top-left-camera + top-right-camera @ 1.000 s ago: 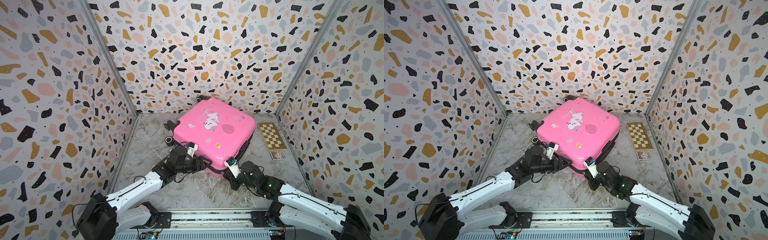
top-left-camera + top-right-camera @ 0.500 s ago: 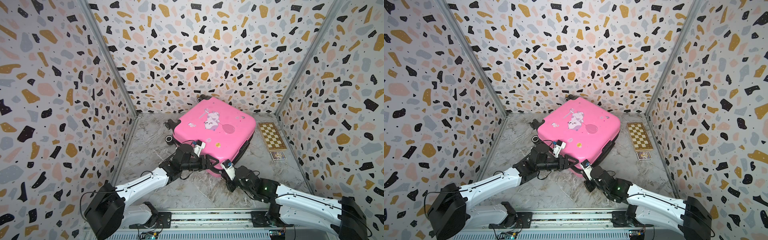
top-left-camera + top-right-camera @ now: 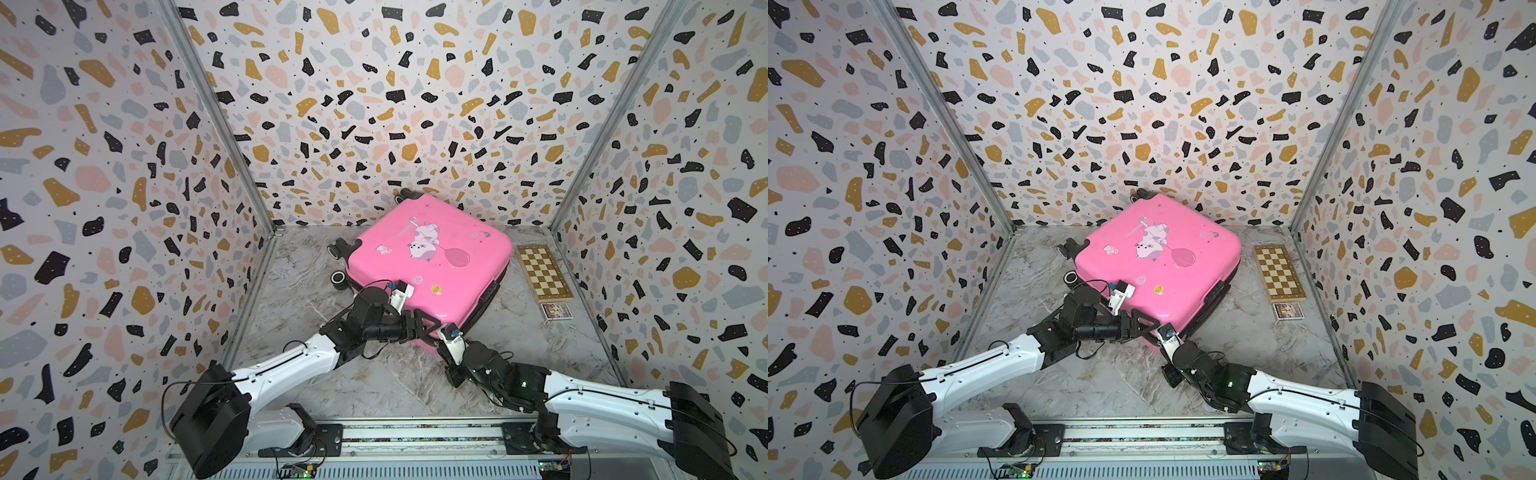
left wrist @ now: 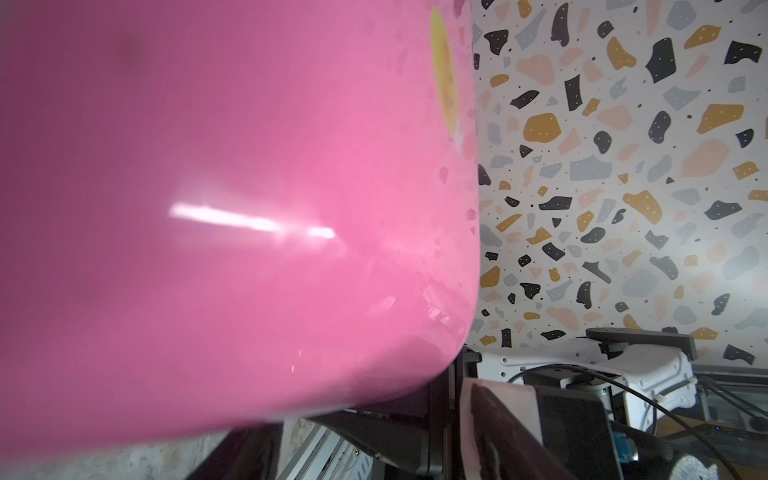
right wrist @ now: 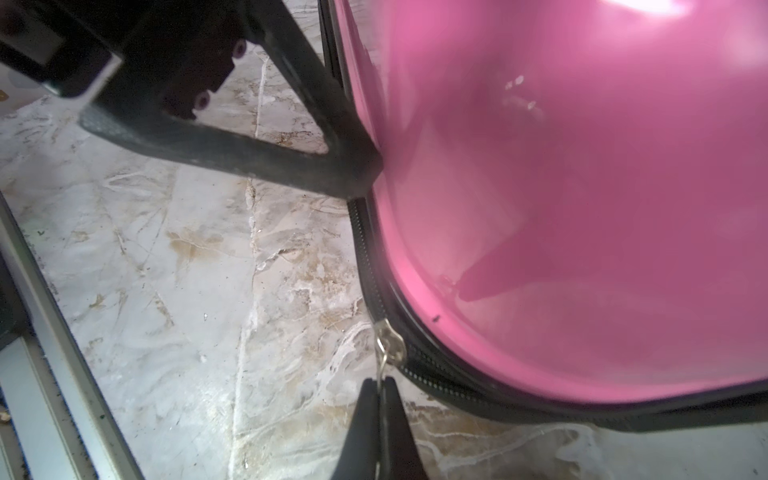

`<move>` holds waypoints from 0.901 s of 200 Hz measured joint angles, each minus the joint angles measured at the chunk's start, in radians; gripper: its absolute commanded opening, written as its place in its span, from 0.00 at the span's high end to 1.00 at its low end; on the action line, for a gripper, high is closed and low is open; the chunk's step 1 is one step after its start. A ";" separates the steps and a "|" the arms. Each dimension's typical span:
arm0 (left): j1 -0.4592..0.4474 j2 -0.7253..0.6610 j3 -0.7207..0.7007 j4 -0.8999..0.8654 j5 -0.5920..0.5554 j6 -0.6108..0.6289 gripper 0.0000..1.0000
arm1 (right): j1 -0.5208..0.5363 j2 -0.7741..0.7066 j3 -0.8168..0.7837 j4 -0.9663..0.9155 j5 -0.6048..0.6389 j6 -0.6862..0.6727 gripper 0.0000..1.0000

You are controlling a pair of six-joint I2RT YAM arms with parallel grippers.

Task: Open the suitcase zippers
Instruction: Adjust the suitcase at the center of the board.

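Nearest to us, our right gripper (image 5: 379, 386) is pinched closed on the small metal pull (image 5: 390, 347) of the black zipper band (image 5: 440, 376), low over the marble tabletop (image 5: 187, 270). Just beyond, our left gripper (image 3: 429, 327) stands with its jaws apart, one finger (image 5: 349, 174) touching the pink shell. The suitcase (image 3: 432, 266) lies flat mid-table with its wheels (image 3: 338, 279) toward the left wall. A checkered board (image 3: 542, 272) lies beside it on the right, not touching it.
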 measured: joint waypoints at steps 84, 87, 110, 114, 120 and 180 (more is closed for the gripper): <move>0.434 -0.183 0.217 -0.341 -0.115 0.172 0.01 | 0.004 -0.053 -0.054 0.045 -0.010 0.051 1.00; 0.463 -0.177 0.219 -0.347 -0.112 0.174 0.01 | 0.004 -0.054 -0.054 0.046 -0.010 0.051 1.00; 0.624 -0.078 0.243 -0.366 -0.082 0.180 0.01 | 0.004 -0.054 -0.056 0.049 -0.012 0.054 1.00; 0.647 -0.055 0.249 -0.366 -0.074 0.180 0.01 | 0.004 -0.054 -0.056 0.049 -0.013 0.054 1.00; 0.683 -0.012 0.262 -0.366 -0.056 0.179 0.01 | 0.004 -0.055 -0.056 0.049 -0.013 0.054 1.00; 0.891 0.314 0.386 -0.249 0.108 0.102 0.01 | 0.003 -0.069 -0.056 0.037 -0.021 0.054 1.00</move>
